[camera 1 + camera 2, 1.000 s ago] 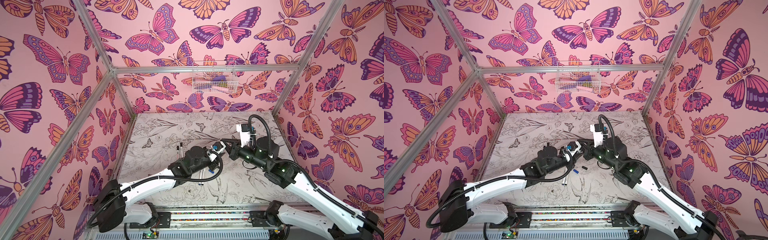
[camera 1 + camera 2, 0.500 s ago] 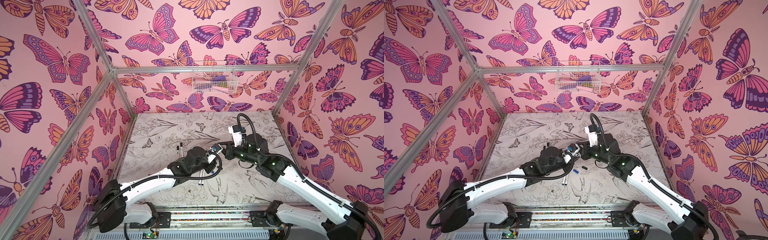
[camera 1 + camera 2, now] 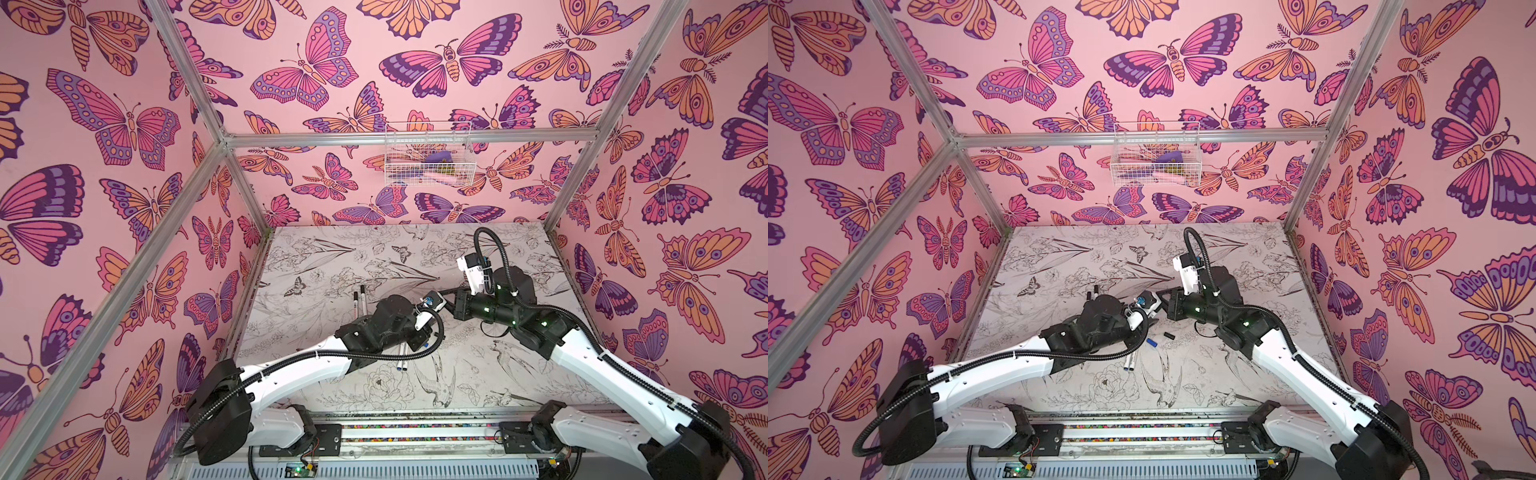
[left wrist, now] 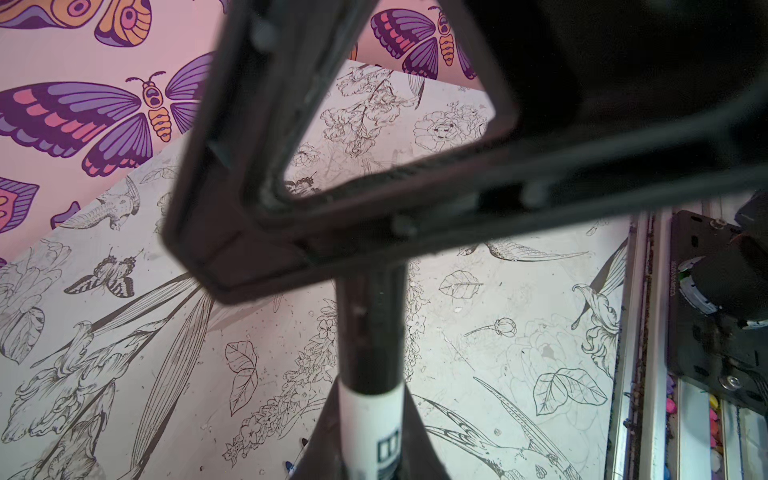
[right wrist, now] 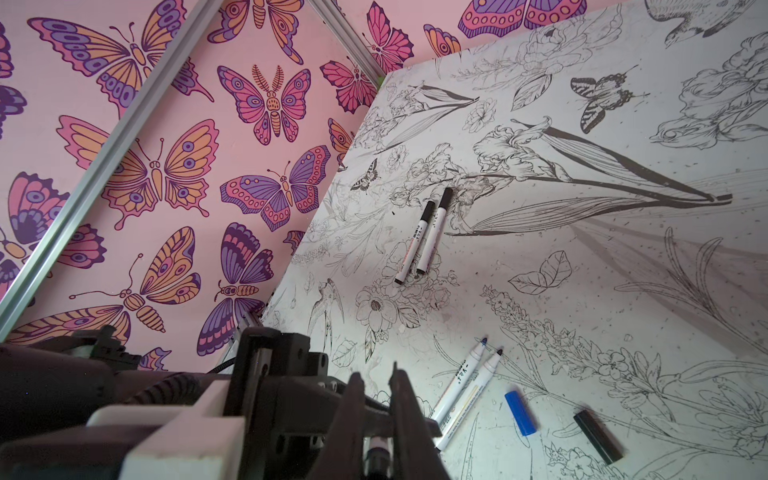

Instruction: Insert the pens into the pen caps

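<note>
Right, in the right wrist view your right gripper [image 5: 375, 376] is reaching up from the bottom edge, its two dark fingers [image 5: 353, 415] pressing in on the held cap [image 5: 375, 462], a dark cylinder at bottom centre. Near the frame's centre, on the flower-printed table [image 5: 582, 291], two capped pens [image 5: 419, 237] are lying side by side, touching. At lower right two uncapped pens [image 5: 465, 386] are lying together, one blue-tipped, one black-tipped, with the blue cap [image 5: 519, 413] just beside them and the loose black cap [image 5: 596, 436] further right.

In the left wrist view your left gripper [image 4: 371, 411] is clamping the held pen [image 4: 370, 428] at bottom centre, white barrel pointing up the frame. The held cap [image 4: 370, 332] is sitting on the pen's end, its rim meeting the barrel, while the right gripper's fingers [image 4: 316, 245] are crossing in from the right and squeezing the cap's far end.

In both top views the two grippers are meeting nose to nose at mid-frame above the table. In a top view the capped pens [image 3: 356, 303] are lying just left of the left arm's wrist; in a top view the blue cap [image 3: 1151, 343] and loose black cap [image 3: 1168, 334] are lying just below the grippers, and the uncapped pens [image 3: 1128, 365] are poking out from under the left arm.
</note>
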Motion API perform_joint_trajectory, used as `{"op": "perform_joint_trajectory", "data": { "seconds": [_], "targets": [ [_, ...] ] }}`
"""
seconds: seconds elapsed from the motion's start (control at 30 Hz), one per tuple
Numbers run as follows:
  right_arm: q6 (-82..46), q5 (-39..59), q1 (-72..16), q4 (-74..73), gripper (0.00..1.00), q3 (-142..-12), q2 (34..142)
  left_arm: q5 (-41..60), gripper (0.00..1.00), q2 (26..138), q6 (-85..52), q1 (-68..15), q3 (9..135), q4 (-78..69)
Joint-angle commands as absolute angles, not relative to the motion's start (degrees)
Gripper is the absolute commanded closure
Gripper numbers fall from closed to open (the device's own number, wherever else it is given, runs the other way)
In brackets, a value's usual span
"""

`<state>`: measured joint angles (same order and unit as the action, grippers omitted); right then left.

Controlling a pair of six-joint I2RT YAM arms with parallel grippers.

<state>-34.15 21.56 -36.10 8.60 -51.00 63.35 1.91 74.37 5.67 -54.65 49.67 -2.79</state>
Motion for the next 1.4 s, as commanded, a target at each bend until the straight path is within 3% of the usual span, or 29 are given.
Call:
{"op": "perform_joint_trajectory", "data": {
  "seconds": [0.0, 0.9, 1.1, 1.37],
  "targets": [
    [-34.4, 26.1, -38.8, 27.2, 1.0, -44.5, 69.7, 8.7, 1.0, 70.0, 6.5, -56.4, 59.9, -47.8],
    [-38.3, 30.4, -38.7, 21.6, 1.0, -44.0, 68.8, 10.5, 1.0, 81.9, 7.6, -56.6, 73.7, -59.8],
    [-40.5, 31.7, -35.6, 19.9, 1.0, -42.4, 64.9, 11.3, 1.0, 79.6, 7.0, -56.6, 71.3, -57.9],
    [-41.1, 32.8, -33.3, 17.6, 1.0, -43.1, 60.2, 24.5, 1.0, 71.1, -2.4, -56.2, 61.3, -44.1]
  ]
}}
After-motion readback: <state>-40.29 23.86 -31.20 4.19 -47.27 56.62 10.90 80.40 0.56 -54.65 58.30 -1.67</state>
